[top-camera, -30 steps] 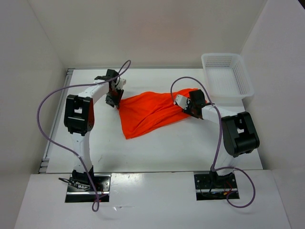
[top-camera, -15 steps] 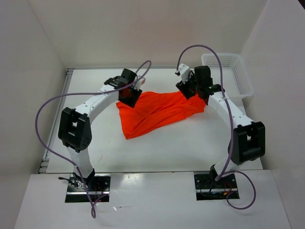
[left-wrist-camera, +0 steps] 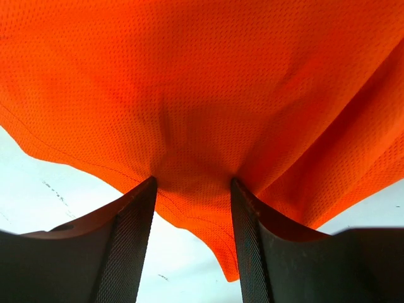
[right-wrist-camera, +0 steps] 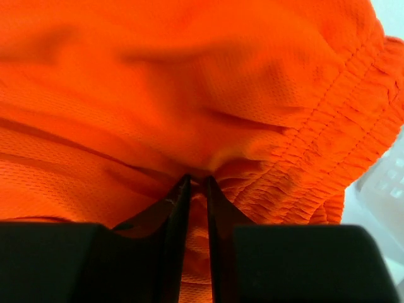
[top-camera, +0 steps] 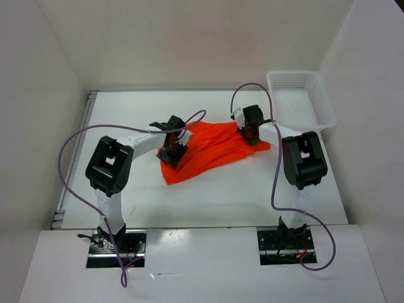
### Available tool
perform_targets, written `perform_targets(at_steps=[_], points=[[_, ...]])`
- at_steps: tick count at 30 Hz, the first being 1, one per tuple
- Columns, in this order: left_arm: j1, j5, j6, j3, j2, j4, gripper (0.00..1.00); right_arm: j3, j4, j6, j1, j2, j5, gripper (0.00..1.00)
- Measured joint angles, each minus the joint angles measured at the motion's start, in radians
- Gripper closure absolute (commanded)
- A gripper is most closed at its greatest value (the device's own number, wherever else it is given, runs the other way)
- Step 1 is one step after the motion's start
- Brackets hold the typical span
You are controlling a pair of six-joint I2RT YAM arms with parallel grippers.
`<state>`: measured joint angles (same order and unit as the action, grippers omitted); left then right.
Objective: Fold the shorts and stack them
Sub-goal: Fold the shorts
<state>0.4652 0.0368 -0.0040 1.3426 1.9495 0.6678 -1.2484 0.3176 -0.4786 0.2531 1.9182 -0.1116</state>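
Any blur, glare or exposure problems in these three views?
Top external: even light, soft shadows, reflections on the glossy near ledge. Left wrist: shorts show sharp mesh, fingers dark. Right wrist: upper cloth blurred, waistband stitching clearer, fingers near black.

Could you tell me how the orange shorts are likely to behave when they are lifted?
Probably floppy: the shorts lie in soft folds and pucker where the right gripper pinches them. Likely light, since the mesh looks thin. They may sag and drag rather than lift flat.
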Motion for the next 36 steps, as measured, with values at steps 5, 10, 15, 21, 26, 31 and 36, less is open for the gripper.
perform_targets(at_steps=[5, 10, 15, 21, 26, 31, 36], points=[[-0.013, -0.008, -0.003, -0.113, -0.074, -0.088, 0.42, 0.076, -0.023, -0.021, 0.017, -0.034, -0.061, 0.84], [-0.042, -0.010, -0.009, -0.247, -0.166, -0.171, 0.42, 0.215, 0.010, -0.013, 0.077, -0.145, -0.076, 0.84], [-0.093, -0.004, -0.026, -0.290, -0.199, -0.190, 0.42, 0.306, 0.097, 0.031, 0.156, -0.258, -0.035, 0.82], [-0.168, 0.012, -0.026, -0.237, -0.171, -0.141, 0.42, 0.282, 0.169, 0.089, 0.142, -0.301, 0.000, 0.63], [-0.183, 0.040, -0.020, -0.185, -0.166, -0.054, 0.42, 0.144, 0.204, 0.148, 0.060, -0.326, 0.043, 0.61], [-0.175, 0.058, -0.018, -0.140, -0.229, 0.016, 0.41, 0.135, 0.281, 0.160, -0.011, -0.377, 0.088, 0.54], [-0.130, 0.050, -0.018, -0.207, -0.353, 0.072, 0.41, 0.168, 0.367, 0.148, -0.126, -0.377, 0.194, 0.47]])
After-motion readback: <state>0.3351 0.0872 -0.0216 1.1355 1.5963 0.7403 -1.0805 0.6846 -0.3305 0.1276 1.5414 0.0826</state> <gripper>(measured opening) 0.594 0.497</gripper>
